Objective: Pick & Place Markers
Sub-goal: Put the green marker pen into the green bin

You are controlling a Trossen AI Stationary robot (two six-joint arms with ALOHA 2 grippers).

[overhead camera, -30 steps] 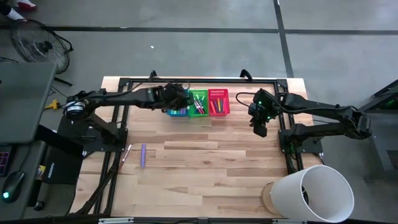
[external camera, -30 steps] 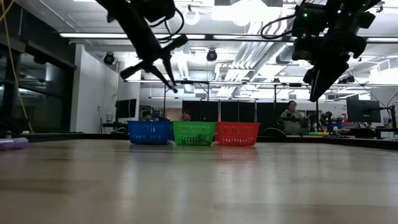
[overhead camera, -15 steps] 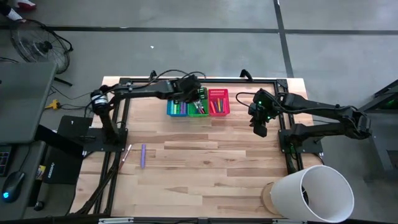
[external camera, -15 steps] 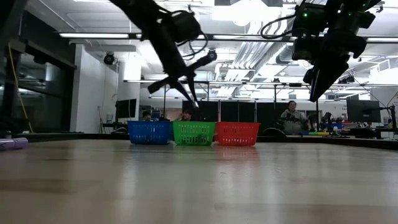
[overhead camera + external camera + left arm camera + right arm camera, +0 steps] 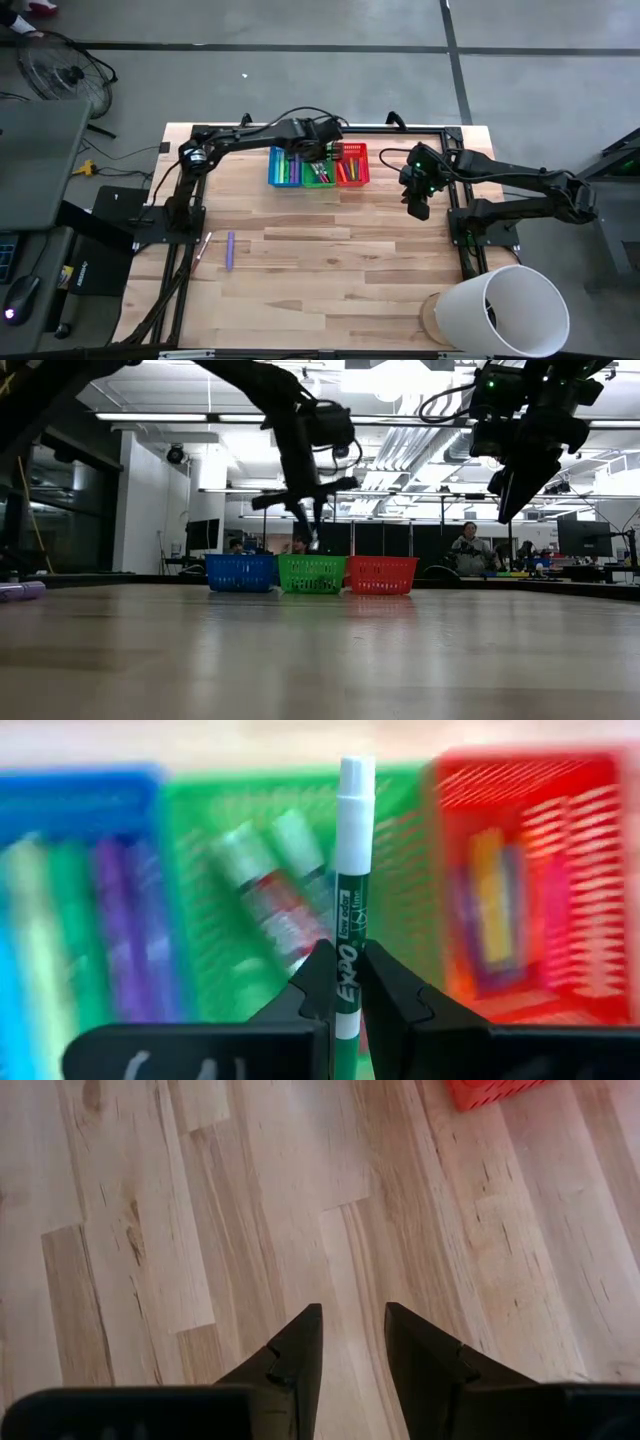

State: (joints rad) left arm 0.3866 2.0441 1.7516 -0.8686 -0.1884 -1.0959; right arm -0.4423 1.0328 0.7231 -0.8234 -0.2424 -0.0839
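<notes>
My left gripper [image 5: 326, 152] hangs over the green basket [image 5: 318, 170], shut on a green marker with a white cap [image 5: 352, 870]. In the left wrist view the blue basket [image 5: 70, 900], the green basket [image 5: 230, 840] and the red basket [image 5: 520, 880] lie below it, each with markers inside. A purple marker [image 5: 230, 250] and a pale one [image 5: 203, 247] lie flat on the table near the left edge. My right gripper [image 5: 417, 208] hovers open over bare wood [image 5: 352, 1312], right of the baskets. My left gripper pinches the green marker's barrel at its printed label [image 5: 347, 970], between its two fingers. The fingers come from above, slanting down, and lie across the marker. The marker is lifted clear above the green basket, its white cap end [image 5: 356, 775] pointing away from the fingers.
The three baskets [image 5: 311, 573] stand in a row at the table's far edge. A big white cylinder [image 5: 503, 308] lies at the near right corner. The black arm frames [image 5: 180, 215] run along both sides. People sit in the room behind.
My left gripper has carried the green marker along the far edge toward the table's right, from over the blue basket to over the green one, sinking a little. The wrist has turned, so the marker now hangs closer to upright.
</notes>
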